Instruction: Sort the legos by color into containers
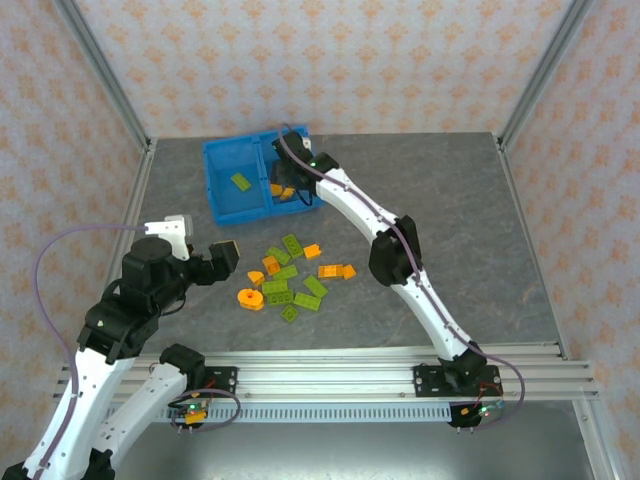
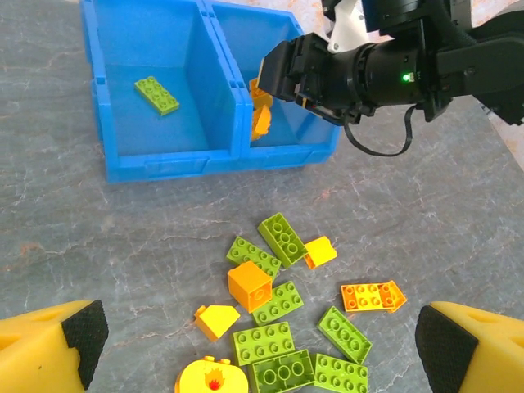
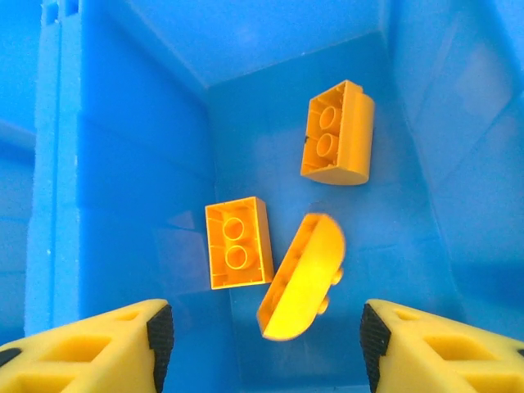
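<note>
While the left gripper [image 2: 264,342] hangs over the near-left part of the table, I read its yellow fingers as spread wide with nothing between them. The loose legos [image 1: 292,276] lie below its camera.

Farther back stands the blue bin [image 1: 213,150]. Its left compartment holds one green brick [image 2: 156,94], lying flat. Near the table's middle, orange and lime bricks lie scattered, several touching, with a round orange piece [image 1: 250,298] at the near-left edge of the group.

The bin's right compartment holds three orange bricks [image 3: 239,243], two with the hollow underside up. The third, a curved one, is tilted on edge, and I cannot tell whether it rests there or is in the air. The right gripper [image 3: 266,348] reaches into this compartment, fingers wide apart and gripping nothing.

I judge the bricks light, rigid and smooth, likely to skate on the table if nudged. The best hold is across the two long flat sides, low on the body and not over the studs. The orange pair [image 2: 372,296] at the right edge of the pile sits apart from the rest and looks easiest to reach.

The tabletop [image 1: 450,220] is grey, stone-patterned and flat. Patterned peach walls [image 1: 350,60] enclose it on three sides, with metal frame posts [image 1: 100,70] at the corners and a rail [image 1: 350,365] along the near edge.
</note>
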Available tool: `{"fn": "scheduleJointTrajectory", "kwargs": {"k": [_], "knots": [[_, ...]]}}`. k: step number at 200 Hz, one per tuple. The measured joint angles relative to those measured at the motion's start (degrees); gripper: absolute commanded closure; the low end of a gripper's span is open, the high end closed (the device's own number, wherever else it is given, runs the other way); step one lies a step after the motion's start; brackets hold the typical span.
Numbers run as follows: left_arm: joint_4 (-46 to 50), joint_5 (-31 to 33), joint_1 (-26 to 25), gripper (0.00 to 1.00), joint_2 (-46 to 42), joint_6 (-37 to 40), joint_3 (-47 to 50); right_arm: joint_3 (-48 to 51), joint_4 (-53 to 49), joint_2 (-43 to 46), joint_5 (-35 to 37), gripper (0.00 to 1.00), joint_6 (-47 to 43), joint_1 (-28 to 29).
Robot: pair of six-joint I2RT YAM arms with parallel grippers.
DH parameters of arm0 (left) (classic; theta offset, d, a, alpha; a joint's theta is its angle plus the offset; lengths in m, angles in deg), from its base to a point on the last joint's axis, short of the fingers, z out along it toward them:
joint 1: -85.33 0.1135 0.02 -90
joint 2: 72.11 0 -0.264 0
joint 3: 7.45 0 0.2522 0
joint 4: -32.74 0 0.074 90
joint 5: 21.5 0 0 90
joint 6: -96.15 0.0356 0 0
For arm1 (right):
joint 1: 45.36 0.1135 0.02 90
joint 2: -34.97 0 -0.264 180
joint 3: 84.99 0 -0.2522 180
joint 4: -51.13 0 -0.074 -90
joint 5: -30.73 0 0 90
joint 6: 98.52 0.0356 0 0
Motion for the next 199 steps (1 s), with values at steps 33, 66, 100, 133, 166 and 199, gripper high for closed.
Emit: {"fn": "scheduleJointTrajectory", "kwargs": {"k": [33, 66, 100, 133, 166, 199], "knots": [[-0.1, 0.0, 0.0, 0.03, 1.3, -2.4, 0.0, 0.1, -2.5, 3.2, -0.4, 0.40, 0.4, 0.0], [-2.7, -0.2, 0.0, 0.06, 7.9, -11.1, 0.3, 9.4, -5.6, 17.1, -2.9, 0.36, 0.5, 0.0], [-4.1, 2.8, 0.0, 0.13, 21.1, -23.3, -0.7, 34.1, -4.0, 42.5, -4.7, 0.33, -1.9, 0.7], [-7.1, 0.5, -1.4, 0.19, 35.3, -34.9, -3.5, 55.1, -2.2, 61.0, -6.3, 0.32, -2.4, 1.4], [-9.8, -2.5, -6.3, 0.19, 49.1, -43.0, -8.8, 69.8, -2.7, 70.3, -6.0, 0.32, 0.5, 1.4], [-9.1, -2.2, -11.3, 0.22, 59.5, -45.5, -17.3, 78.4, -2.9, 77.7, -4.8, 0.30, 4.6, 1.6]]}}
